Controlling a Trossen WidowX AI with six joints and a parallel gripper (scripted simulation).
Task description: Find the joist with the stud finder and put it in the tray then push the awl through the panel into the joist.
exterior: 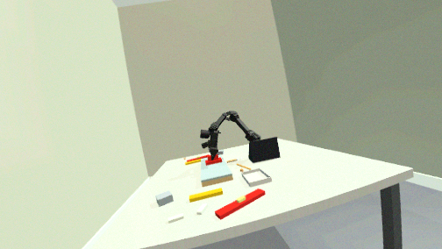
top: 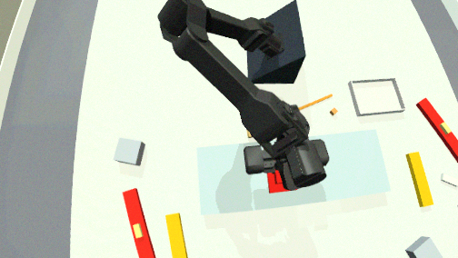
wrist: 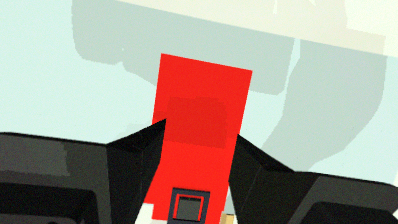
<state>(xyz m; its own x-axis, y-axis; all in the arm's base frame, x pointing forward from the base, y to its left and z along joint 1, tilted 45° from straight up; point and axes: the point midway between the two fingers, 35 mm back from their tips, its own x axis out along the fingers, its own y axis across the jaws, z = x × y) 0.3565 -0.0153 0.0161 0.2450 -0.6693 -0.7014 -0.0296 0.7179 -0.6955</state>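
Gripper (top: 278, 178) (exterior: 213, 159) (wrist: 197, 128) pinching the red stud finder (top: 275, 185) (exterior: 213, 161) (wrist: 202, 95), centre of the overhead frame.
It sits on the pale panel (top: 227, 182) (exterior: 216, 174) (wrist: 40, 90); tilting it could spoil the reading and misplace the hole.

We saw plain walls, pale green at the left, beige behind (exterior: 197, 66) and darker grey-green at the right. A white table (top: 104, 100) (exterior: 329, 175) stood on dark legs (exterior: 391, 215) over a grey-blue floor (top: 45, 136) (exterior: 430, 210).
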